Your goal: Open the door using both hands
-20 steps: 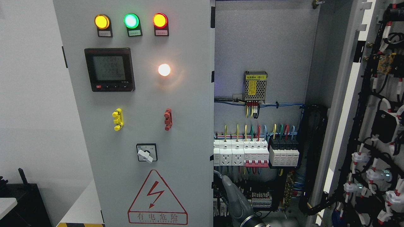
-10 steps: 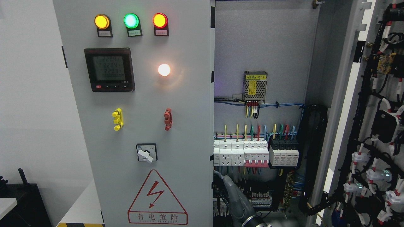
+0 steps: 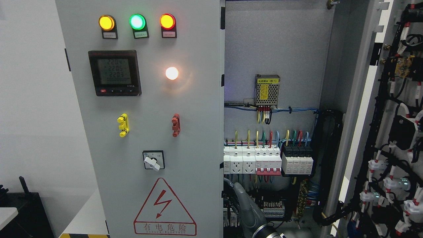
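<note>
Right hand (image 3: 247, 209) is rising from the bottom edge just right of the middle, its grey shape leaning up and to the left in front of the lower wiring inside the cabinet (image 3: 274, 43). It is sitting just beside the edge of the left door (image 3: 185, 138); whether it is touching that edge, and whether it is spread or curled, cannot be told, since only a narrow grey part and a bit of the wrist are showing. It is holding nothing that can be seen.

Going from the left, the left door is standing shut and facing the camera. It is carrying a yellow lamp (image 3: 106, 22), a green lamp (image 3: 137, 21) and a red lamp (image 3: 167, 21), all glowing, with a meter (image 3: 114, 73) and a white lamp (image 3: 172, 73) below them. Lower down are showing a yellow handle (image 3: 123, 125), a red handle (image 3: 175, 125), a rotary switch (image 3: 153, 160) and a warning triangle (image 3: 164, 207).

Right of it the cabinet is lying open, showing a power supply (image 3: 267, 90) above a row of breakers (image 3: 267, 161). At the far right the right door (image 3: 401, 132) is standing swung wide, its wired inner face turned toward the camera.
</note>
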### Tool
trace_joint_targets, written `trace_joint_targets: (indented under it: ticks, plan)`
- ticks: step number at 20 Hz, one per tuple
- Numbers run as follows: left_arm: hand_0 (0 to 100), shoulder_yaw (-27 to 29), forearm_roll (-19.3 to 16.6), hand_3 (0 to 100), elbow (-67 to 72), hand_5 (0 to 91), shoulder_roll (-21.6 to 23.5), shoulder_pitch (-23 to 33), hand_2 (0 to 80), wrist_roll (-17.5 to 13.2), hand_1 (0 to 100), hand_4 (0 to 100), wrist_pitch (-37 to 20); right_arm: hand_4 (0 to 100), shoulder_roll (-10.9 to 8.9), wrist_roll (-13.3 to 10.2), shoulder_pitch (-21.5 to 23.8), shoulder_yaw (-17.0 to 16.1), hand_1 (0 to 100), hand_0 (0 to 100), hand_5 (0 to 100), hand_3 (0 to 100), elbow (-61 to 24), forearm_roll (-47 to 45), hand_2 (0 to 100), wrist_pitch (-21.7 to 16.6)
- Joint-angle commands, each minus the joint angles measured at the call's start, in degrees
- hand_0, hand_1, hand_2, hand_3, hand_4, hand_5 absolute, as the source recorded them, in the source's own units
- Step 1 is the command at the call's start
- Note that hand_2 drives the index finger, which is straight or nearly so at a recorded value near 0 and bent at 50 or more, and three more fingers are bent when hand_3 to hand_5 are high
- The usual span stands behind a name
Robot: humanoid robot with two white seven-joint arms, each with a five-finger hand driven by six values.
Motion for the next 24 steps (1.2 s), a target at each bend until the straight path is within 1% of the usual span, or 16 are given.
trace_joint_targets:
  ticks: [1, 6, 9, 16, 17, 19, 24]
  plan:
    - [0, 0.00, 0.00, 0, 1.32, 0.0, 0.00, 0.00, 0.0, 0.00, 0, 4, 0.02, 0, 1.66, 0.41, -0.16, -0.01, 0, 0, 0, 0, 0.04, -0.24, 0, 0.03]
    - [0, 0.00, 0.00, 0, 1.32, 0.0, 0.00, 0.00, 0.0, 0.00, 0, 4, 0.02, 0, 1.57, 0.58, -0.16, -0.01, 0, 0, 0, 0, 0.13, -1.37, 0, 0.12]
    - [0, 0.00, 0.00, 0, 1.32, 0.0, 0.00, 0.00, 0.0, 0.00, 0, 4, -0.07, 0, 1.31, 0.58, -0.16, -0.09, 0, 0, 0, 0, 0.30, -2.35, 0, 0.91]
    - [0, 0.00, 0.00, 0, 1.32, 0.0, 0.00, 0.00, 0.0, 0.00, 0, 4, 0.02, 0, 1.05, 0.76, -0.25, -0.09, 0, 0, 0, 0, 0.22, -2.70, 0, 0.91]
    - [0, 0.00, 0.00, 0, 1.32, 0.0, 0.00, 0.00, 0.0, 0.00, 0, 4, 0.02, 0, 1.05, 1.02, -0.25, -0.09, 0, 0, 0, 0, 0.22, -2.70, 0, 0.91]
    - [0, 0.00, 0.00, 0, 1.32, 0.0, 0.00, 0.00, 0.0, 0.00, 0, 4, 0.02, 0, 0.69, 2.68, -0.25, -0.09, 0, 0, 0, 0, 0.22, -2.70, 0, 0.91]
    - [0, 0.00, 0.00, 0, 1.32, 0.0, 0.00, 0.00, 0.0, 0.00, 0, 4, 0.02, 0, 0.52, 2.87, -0.25, -0.09, 0, 0, 0, 0, 0.22, -2.70, 0, 0.91]
